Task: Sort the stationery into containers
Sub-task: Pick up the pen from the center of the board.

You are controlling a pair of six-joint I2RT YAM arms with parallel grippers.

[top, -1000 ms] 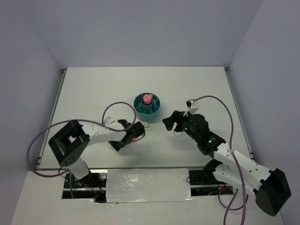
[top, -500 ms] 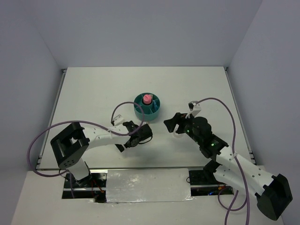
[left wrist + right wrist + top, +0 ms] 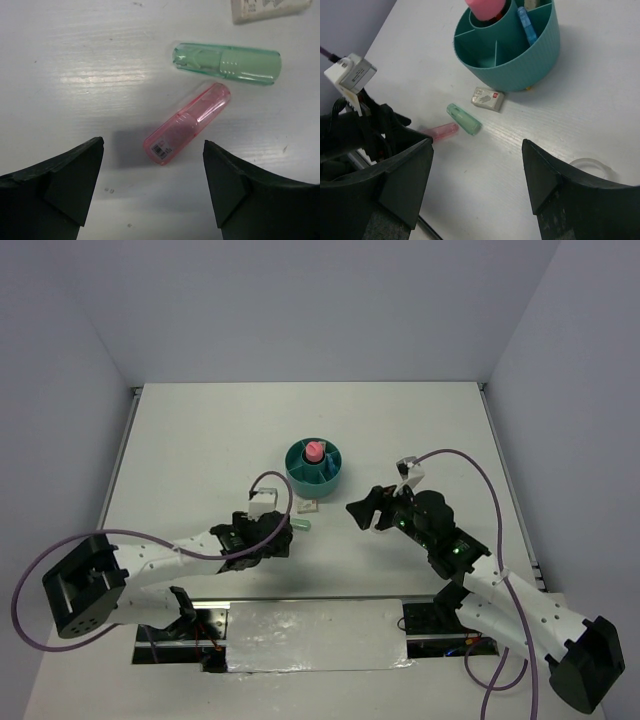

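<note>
Find left gripper (image 3: 152, 145) on the near-left side of the teal organiser (image 3: 530, 65), over the table (image 3: 200, 440), jaws spread wide, gripping nothing. See pink capsule (image 3: 187, 124) lying flat and diagonal between the open jaws, touched by neither, also near-left of the organiser. Note green capsule (image 3: 227, 64) just beyond it toward the organiser, flat, close to the pink one but apart. Log beige eraser (image 3: 488, 98) as nearest of the three, just beside the organiser's near wall, not touching. Inside the organiser, record pink tube (image 3: 487, 7) standing upright in the central cup and blue capsule (image 3: 526, 22) leaning in a ring compartment next to it. Find right gripper (image 3: 476, 145) on the organiser's near-right side, above the table, jaws wide apart, holding nothing. Note clear tape ring (image 3: 590, 167) flat on the table, near-right of the organiser and well apart from it, partly hidden by the right gripper.
</note>
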